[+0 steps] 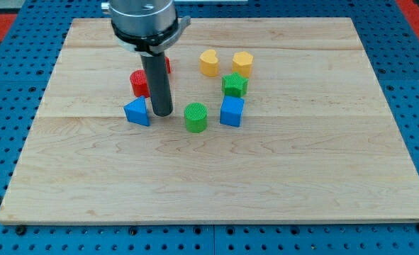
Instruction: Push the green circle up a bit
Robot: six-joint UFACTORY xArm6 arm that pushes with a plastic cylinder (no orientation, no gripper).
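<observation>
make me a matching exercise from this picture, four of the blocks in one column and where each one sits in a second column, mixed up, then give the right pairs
Blocks:
1. green circle
2. blue triangle
3. yellow heart
4. blue cube

Places:
A. just left of my tip
B. left of the yellow hexagon
C. below the green star
D. between my tip and the blue cube

Pairs: 1-D, 2-A, 3-B, 4-C
</observation>
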